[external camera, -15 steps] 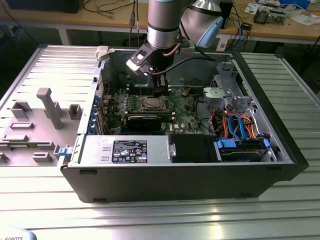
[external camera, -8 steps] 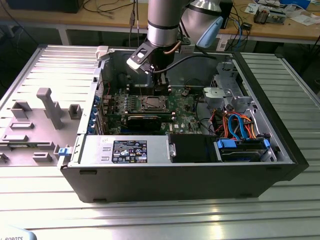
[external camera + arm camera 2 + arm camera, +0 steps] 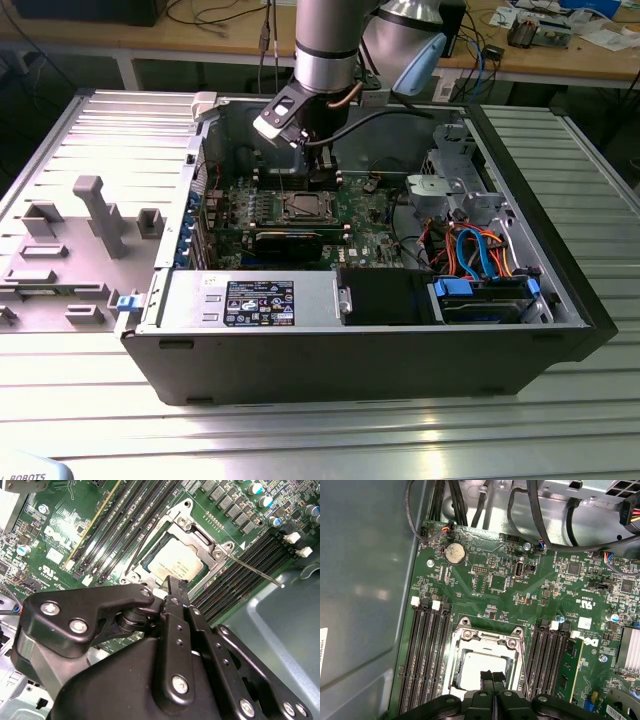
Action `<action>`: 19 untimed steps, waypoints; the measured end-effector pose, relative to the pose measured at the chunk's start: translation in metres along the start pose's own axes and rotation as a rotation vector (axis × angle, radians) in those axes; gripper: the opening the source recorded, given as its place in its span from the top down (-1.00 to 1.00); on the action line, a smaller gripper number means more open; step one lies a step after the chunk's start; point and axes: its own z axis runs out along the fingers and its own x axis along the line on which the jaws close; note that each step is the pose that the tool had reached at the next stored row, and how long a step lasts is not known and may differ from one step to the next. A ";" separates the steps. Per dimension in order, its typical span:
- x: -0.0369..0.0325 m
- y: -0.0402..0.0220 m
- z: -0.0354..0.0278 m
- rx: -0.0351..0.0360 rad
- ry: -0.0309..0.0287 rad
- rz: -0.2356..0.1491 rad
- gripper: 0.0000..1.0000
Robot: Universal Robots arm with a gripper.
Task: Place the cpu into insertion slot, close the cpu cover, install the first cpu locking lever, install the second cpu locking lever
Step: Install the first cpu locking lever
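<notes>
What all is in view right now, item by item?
computer case: one, black, open on the metal table
motherboard: one, green, inside the case
insertion slot: one, silver-rimmed, mid-motherboard
cpu: one, grey-tan, seated in it
cpu cover: one, silver, framing the cpu
memory slots: two banks, black, flanking the slot
locking lever: one clear, silver, reaching past the memory slots
coin cell: one, silver, on the motherboard
cables: several, orange and blue, the exterior view's right
arm: one, silver-grey, above the case
fingers: two, black, shut beside the cpu cover

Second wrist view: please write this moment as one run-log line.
cpu: in place | cpu cover: down over it | hand: shut, at cover edge | lever: sticks out sideways
</notes>
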 end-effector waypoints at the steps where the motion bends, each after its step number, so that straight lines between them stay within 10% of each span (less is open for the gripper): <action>1: 0.0000 0.0000 0.0000 0.0000 0.0000 0.000 0.79; 7: 0.0000 0.0000 0.0000 0.0000 0.0000 0.000 0.79; 19: 0.0000 -0.0005 -0.0063 -0.0062 -0.0040 -0.144 0.79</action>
